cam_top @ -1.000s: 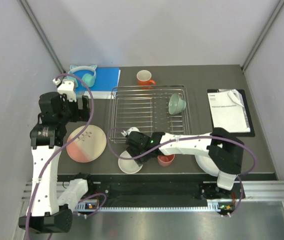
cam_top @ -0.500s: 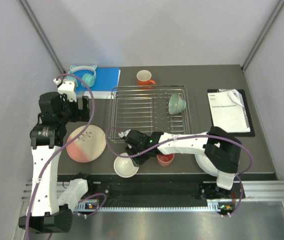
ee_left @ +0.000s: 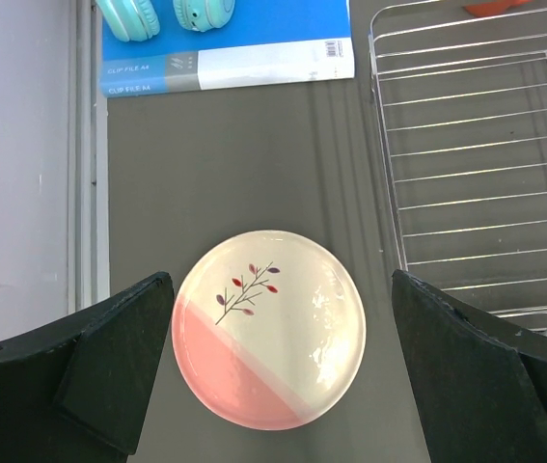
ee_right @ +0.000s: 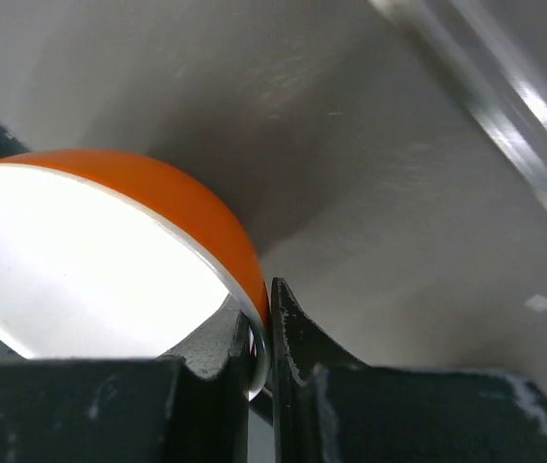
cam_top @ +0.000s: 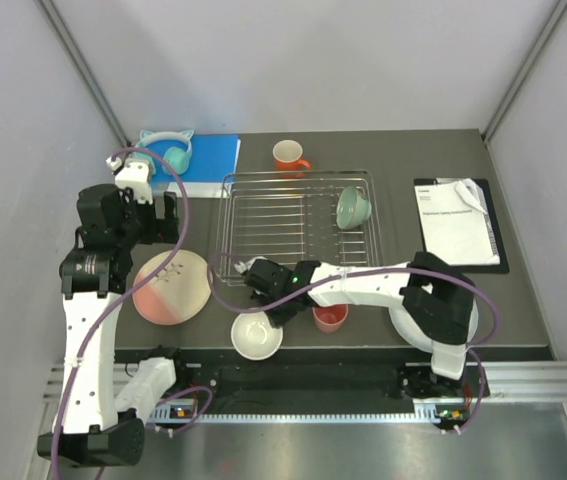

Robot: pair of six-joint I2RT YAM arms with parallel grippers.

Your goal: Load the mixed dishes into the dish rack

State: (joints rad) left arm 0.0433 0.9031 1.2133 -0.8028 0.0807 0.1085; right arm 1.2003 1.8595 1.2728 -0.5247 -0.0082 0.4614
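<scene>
- Right pincer (ee_right: 264, 307): clenched on the rim of the orange bowl (ee_right: 90, 260), one finger inside, one outside.
- Orange bowl: on the pincer's near side.
- Rack (cam_top: 283, 215): just beyond the pincer, far side; right arm nearer.

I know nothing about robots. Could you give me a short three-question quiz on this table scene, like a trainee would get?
1. True or false: the right gripper is shut on the rim of the white-inside orange bowl.
2. Which dish lies in the dish rack? A orange handled mug; B mint-green bowl; C pink cup.
3. Fill in: the left wrist view shows, between the open left gripper's fingers, the ___ plate.
Key: 1 true; 2 B; 3 pink-and-cream sprig plate.
</scene>
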